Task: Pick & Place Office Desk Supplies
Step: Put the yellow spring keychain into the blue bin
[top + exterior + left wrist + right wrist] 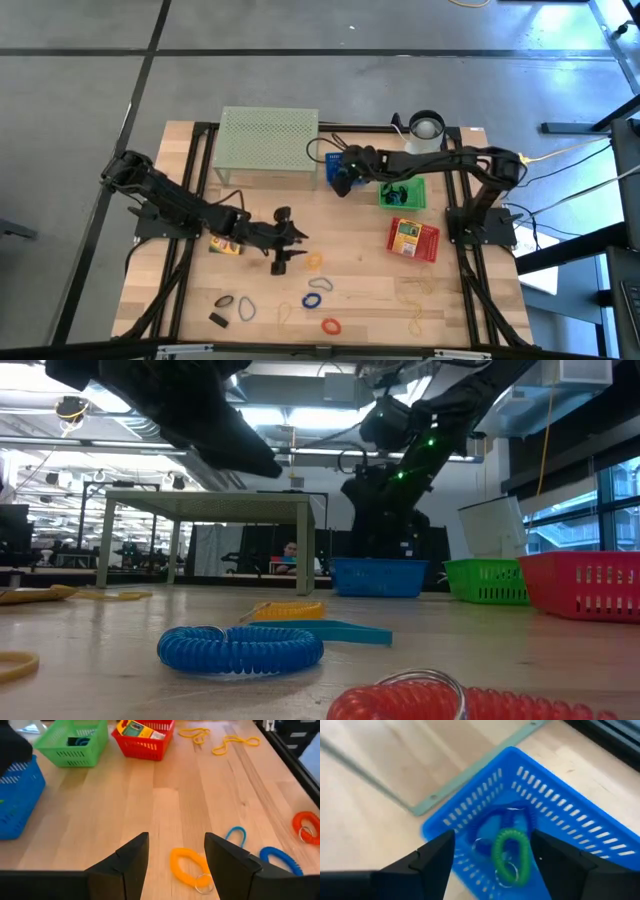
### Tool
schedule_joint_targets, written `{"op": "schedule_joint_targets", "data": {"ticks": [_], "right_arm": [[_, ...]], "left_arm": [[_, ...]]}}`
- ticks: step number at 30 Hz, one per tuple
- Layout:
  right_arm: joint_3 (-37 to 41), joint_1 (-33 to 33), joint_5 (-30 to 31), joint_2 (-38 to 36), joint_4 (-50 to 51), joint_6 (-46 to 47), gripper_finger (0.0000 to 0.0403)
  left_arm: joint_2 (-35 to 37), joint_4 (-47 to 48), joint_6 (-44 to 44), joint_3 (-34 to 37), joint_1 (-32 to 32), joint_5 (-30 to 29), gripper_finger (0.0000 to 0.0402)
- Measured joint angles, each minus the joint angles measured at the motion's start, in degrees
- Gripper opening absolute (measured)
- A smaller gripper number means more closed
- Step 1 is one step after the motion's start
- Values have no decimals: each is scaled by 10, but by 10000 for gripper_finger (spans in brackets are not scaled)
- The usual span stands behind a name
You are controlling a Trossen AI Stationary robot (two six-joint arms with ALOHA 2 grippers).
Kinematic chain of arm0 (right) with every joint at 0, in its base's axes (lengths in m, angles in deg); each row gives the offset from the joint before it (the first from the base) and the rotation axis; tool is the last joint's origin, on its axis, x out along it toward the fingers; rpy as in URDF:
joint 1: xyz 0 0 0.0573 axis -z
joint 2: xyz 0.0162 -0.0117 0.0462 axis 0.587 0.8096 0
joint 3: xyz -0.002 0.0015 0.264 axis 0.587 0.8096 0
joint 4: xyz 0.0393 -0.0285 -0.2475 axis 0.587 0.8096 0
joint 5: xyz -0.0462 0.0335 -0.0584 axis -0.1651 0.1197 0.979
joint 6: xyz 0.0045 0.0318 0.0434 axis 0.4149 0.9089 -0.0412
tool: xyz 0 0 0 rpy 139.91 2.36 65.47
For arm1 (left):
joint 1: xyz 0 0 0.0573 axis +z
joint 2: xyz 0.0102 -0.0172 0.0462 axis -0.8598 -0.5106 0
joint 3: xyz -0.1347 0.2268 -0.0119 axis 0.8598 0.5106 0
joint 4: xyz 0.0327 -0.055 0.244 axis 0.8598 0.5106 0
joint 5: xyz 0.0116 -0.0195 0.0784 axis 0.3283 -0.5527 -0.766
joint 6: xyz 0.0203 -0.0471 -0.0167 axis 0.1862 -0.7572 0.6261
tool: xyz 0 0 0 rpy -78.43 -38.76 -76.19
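One pale wooden counter [370,285] stands on grey floor, with an office room beyond. At its back sits the mesh stand [268,138]. Right of the stand, the right gripper [492,852] hangs released over the blue basket [555,832], a green coil [509,855] below it. In front of the stand, the left gripper [175,855] hangs spread above an orange coil [187,867]. Whether the green coil rests or falls is unclear.

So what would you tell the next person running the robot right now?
Right gripper: open over the blue basket; a green coil band lies inside.
Left gripper: open, well above the table by the orange coil band.
Done: several items in the green basket, a box in the red basket.
Left: blue, red and yellow bands and a small black clip loose on the table.
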Motion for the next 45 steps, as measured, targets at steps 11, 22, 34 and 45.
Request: {"op": "schedule_joint_targets", "data": {"ticks": [11,22,34,45], "right_arm": [[0,-58,-116,-67,41,13,240],[0,-133,-114,-67,42,13,221],[0,-147,-87,-67,42,13,219],[0,-148,-83,-67,42,13,219]], "left_arm": [[-68,-10,22,0,21,69,187],[-196,-116,94,-8,21,181,196],[-263,4,128,-100,40,212,186],[-257,78,135,-102,70,198,108]]}}
